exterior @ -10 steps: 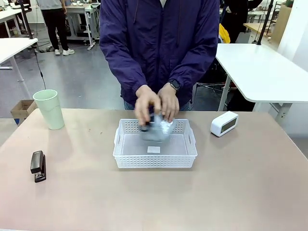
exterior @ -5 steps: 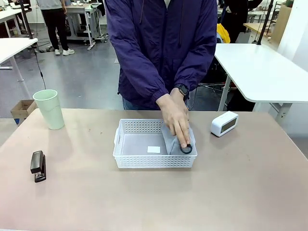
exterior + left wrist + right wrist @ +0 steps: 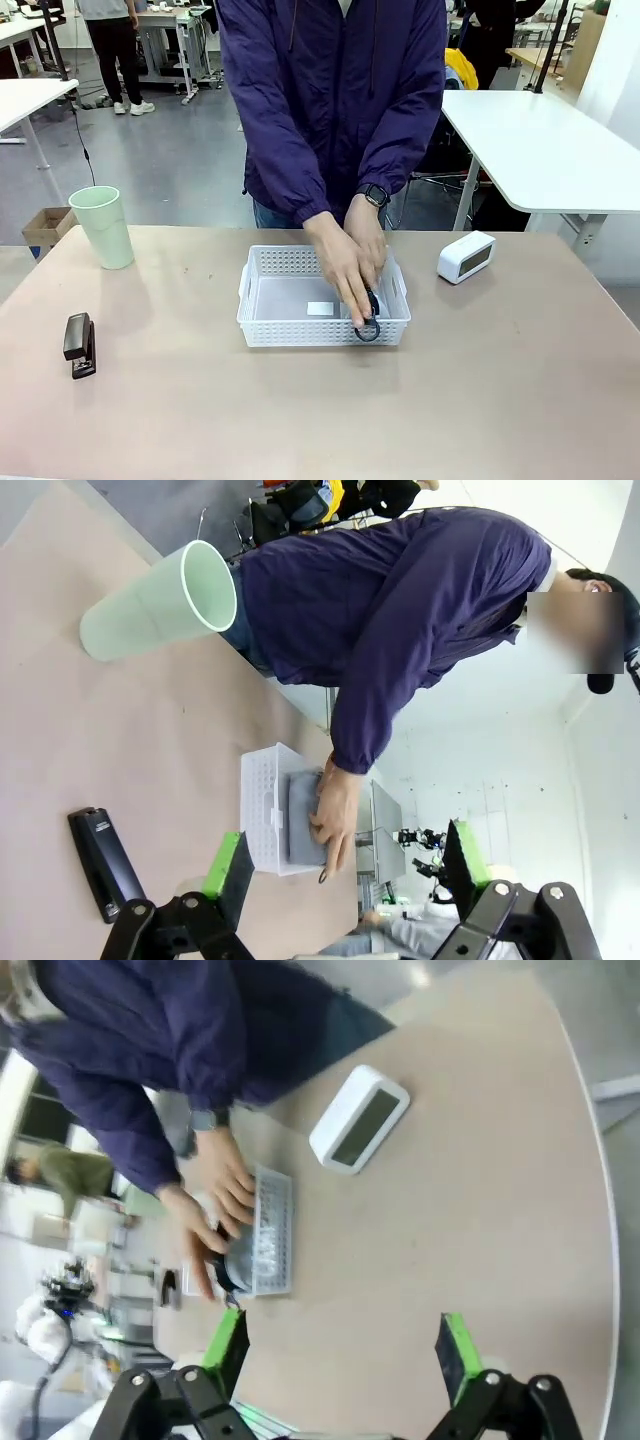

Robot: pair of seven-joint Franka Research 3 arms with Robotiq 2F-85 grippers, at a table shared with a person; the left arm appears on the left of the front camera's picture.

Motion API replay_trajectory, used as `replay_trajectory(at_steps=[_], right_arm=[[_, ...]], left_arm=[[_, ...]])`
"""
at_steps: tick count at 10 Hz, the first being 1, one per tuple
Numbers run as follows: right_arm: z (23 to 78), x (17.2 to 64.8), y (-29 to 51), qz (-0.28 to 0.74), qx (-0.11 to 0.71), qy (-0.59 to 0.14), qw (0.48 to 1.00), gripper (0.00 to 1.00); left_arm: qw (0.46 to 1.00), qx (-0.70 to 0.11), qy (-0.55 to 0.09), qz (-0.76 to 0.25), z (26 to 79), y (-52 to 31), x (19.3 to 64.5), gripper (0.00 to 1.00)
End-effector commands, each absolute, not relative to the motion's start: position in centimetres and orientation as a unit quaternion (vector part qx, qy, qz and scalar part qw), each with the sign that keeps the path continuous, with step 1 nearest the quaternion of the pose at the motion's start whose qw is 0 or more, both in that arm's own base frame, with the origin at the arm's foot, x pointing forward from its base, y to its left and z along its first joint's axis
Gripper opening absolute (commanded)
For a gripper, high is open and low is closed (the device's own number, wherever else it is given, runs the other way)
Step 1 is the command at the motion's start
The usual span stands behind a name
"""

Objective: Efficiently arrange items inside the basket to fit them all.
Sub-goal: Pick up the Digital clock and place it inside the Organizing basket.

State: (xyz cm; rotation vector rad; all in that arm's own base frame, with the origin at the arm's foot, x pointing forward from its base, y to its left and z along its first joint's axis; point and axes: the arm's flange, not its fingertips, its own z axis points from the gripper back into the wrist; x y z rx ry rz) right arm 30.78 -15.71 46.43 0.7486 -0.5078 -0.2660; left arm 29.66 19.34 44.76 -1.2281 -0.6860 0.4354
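The person's hands [image 3: 343,262] have slid to the near right corner of the white lattice plastic basket [image 3: 290,335], pressing the grey fabric pouch [image 3: 300,818] down, while the left gripper [image 3: 343,852] and the right gripper [image 3: 341,1338] gape wide, empty.

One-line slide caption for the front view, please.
Person's hands press a grey pouch into a white basket; cup, stapler and white box sit outside on the table.

Pouch [image 3: 303,825] in basket [image 3: 290,333]: mostly covered by person's hands [image 3: 350,265], lettering unreadable. Basket's right half partly hidden behind hands. White box [image 3: 466,257]: dark face too small to read.
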Motion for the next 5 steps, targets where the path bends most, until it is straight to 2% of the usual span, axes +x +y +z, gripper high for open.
replay_trajectory(at_steps=[1, 5], right_arm=[[47.5, 34.6, -10.4, -0.074, 0.305, -0.178, 0.933, 1.00], [48.2, 45.2, 0.1, 0.025, 0.143, -0.152, 0.978, 1.00]], left_arm=[[0.735, -0.565, -0.325, 0.188, 44.8, 19.4, 29.8, 1.00], [0.735, -0.565, -0.325, 0.188, 44.8, 19.4, 29.8, 1.00]])
